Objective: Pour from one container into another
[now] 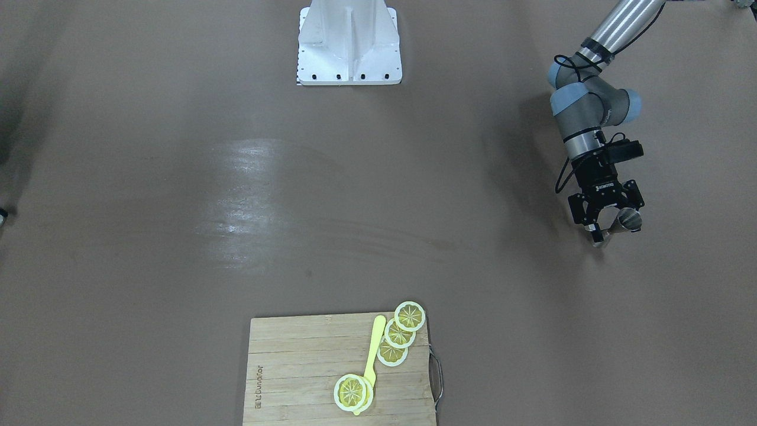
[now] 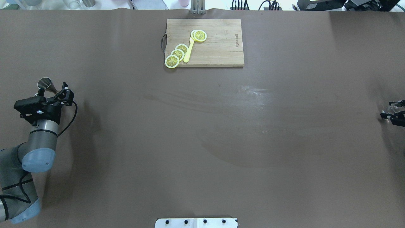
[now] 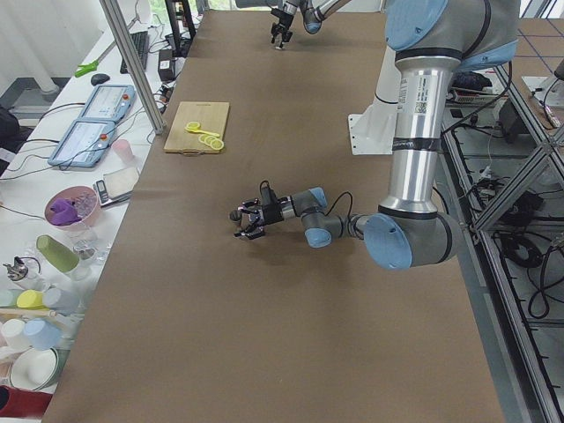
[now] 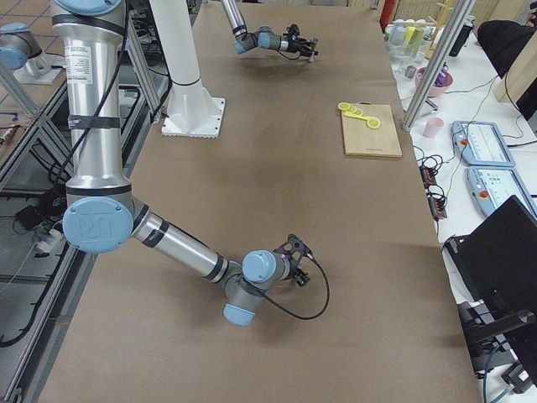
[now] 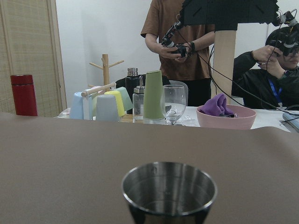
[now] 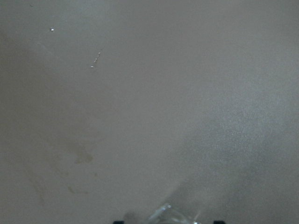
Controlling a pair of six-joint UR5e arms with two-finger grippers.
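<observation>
My left gripper (image 2: pixel 52 91) is at the table's left end, open around a shiny steel cup (image 2: pixel 44 83) that sticks out past its fingers. From the front, this steel cup (image 1: pixel 628 220) sits between the fingers of the left gripper (image 1: pixel 613 228). The cup's open mouth (image 5: pixel 169 189) fills the bottom of the left wrist view, and I cannot make out any contents. At the far right edge, my right gripper (image 2: pixel 393 110) is closing on a small clear glass (image 2: pixel 386 111). Only the glass's rim (image 6: pixel 169 215) shows in the right wrist view, over bare table.
A wooden cutting board (image 2: pixel 221 47) with lemon slices (image 2: pixel 177 53) and a yellow utensil (image 2: pixel 189 50) lies at the far middle edge. The white robot base (image 1: pixel 349 44) stands centrally. Cups, a wine glass (image 5: pixel 174 103), a pink bowl and two people are beyond the table's far edge.
</observation>
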